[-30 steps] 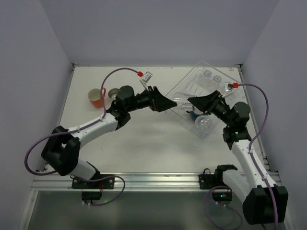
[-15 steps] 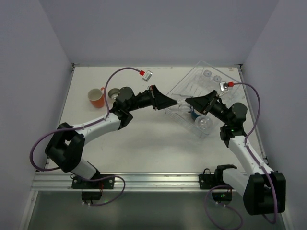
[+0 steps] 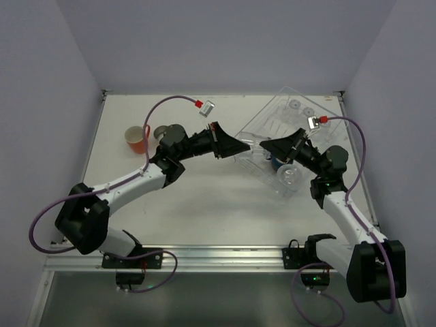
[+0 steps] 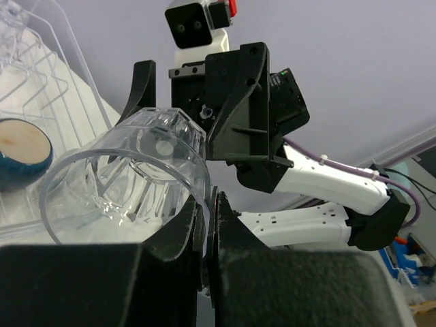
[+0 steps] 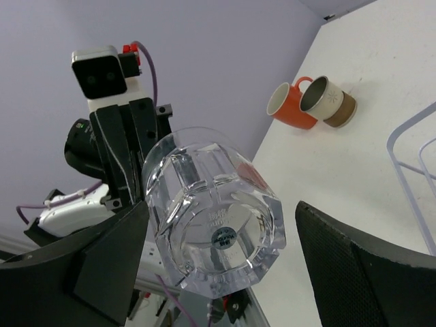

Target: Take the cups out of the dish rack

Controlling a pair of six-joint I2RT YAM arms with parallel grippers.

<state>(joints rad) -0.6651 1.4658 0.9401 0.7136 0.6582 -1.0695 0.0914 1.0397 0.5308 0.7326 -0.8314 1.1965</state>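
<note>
The left fingers point(image 4: 178, 235) pinch the clear tumbler point(image 4: 129, 178) by its rim, its bottom pointing to 3 o'clock between the spread right fingers point(image 5: 361, 272).

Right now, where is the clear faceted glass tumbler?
The tumbler is in mid-air at the left edge of the clear plastic dish rack, its rim pinched by the left gripper, its base inside the open right gripper.

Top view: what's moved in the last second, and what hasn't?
The right gripper slid left toward the left gripper, which pinches the clear tumbler by its rim. The right's open fingers now flank the tumbler's base. Orange mug, beige cup and dish rack stayed put.
</note>
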